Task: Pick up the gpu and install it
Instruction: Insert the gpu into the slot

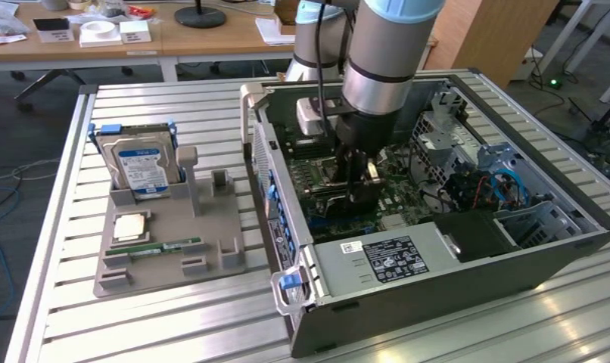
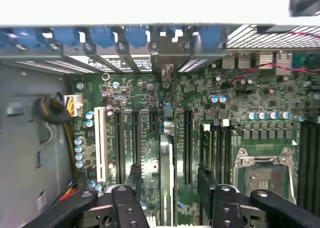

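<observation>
Now my tool (image 2: 167, 198) hangs inside the case (image 1: 507, 261), low over the motherboard (image 2: 235, 103), its fingers (image 2: 131, 180) spread apart. Between them I see the gpu (image 2: 166, 173) standing on edge in a slot, a few slots away from the white slot (image 2: 100, 143), with neither finger pressing it as far as I can tell. From the exterior view, the tool (image 1: 358, 185) sits near the middle of the case, and the parts tray (image 1: 169, 257) with the hard drive (image 1: 141, 170) lies close beside the case on the worktop (image 1: 133, 325).

Handling, as I judge it: the card is light, stiff and thin, with fragile components on its faces. I would grip it across the bare top edge, fingers flat on both faces.
</observation>
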You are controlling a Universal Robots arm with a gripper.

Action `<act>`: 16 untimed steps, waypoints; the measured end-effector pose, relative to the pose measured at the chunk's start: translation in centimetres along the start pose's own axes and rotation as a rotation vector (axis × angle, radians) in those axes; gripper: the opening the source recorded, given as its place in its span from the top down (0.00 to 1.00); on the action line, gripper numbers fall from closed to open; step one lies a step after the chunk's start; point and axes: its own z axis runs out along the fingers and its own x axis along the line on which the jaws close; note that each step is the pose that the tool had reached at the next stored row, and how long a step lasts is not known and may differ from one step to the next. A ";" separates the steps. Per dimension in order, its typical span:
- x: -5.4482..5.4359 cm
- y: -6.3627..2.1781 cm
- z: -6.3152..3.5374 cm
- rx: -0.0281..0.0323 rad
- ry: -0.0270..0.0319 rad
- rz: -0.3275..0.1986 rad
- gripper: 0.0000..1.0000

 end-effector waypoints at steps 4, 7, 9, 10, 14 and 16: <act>0.0 -0.03 -1.58 0.0000 0.0001 0.000 0.43; -0.1 -0.05 -2.86 0.0000 0.0000 0.000 0.43; -0.1 -0.06 -3.72 0.0000 0.0000 0.000 0.43; -0.1 -0.07 -4.11 0.0000 0.0000 0.000 0.43; -0.1 -0.09 -5.60 0.0000 -0.0001 0.000 0.43; -0.1 -0.10 -6.16 0.0000 0.0000 0.000 0.43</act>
